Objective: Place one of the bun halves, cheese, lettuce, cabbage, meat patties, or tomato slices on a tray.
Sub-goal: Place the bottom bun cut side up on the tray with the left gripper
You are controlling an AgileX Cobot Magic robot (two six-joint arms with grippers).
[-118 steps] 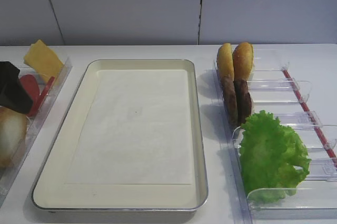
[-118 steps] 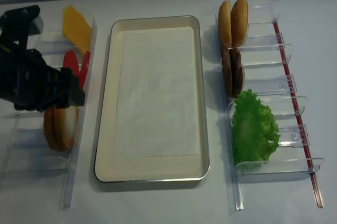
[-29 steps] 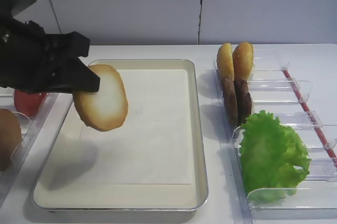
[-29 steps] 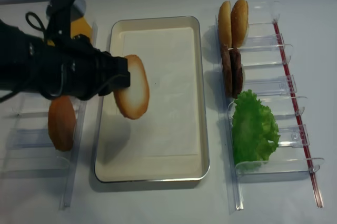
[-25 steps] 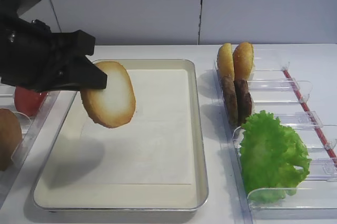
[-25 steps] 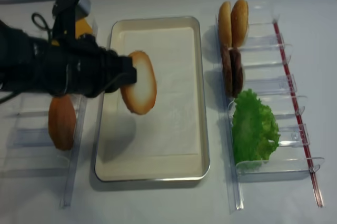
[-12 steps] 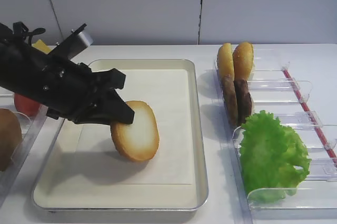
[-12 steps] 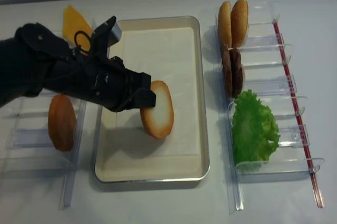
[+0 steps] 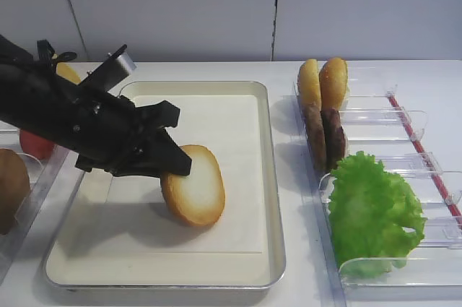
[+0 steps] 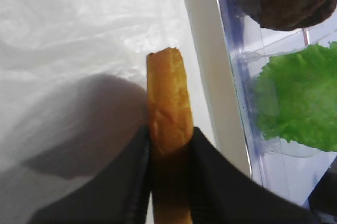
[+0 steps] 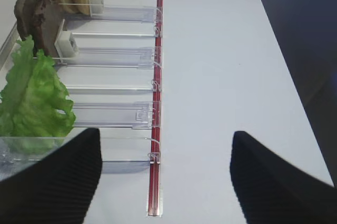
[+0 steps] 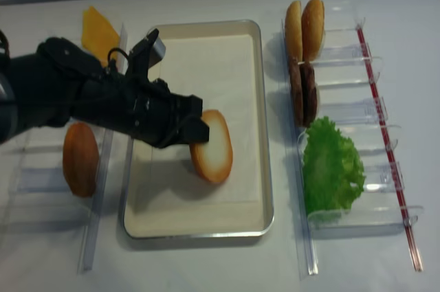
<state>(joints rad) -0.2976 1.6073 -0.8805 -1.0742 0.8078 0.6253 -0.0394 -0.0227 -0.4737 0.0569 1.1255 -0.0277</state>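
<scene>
now left end effector (image 9: 173, 166) gripping bun half (image 9: 195, 186), seemingly touching tray (image 9: 271, 177)

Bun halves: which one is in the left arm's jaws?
The pale-faced bun half over the tray, clamped on edge. The two golden ones stand in the right holder; a brown one sits left.

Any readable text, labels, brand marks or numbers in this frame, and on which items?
None: no view shows any legible text.
tray and its paper liner: plain, no print.
clear plastic holders: unmarked, only a red strip along one side.
bun half, lettuce, meat patties: no labels.
left hand: black, no marking legible.
</scene>
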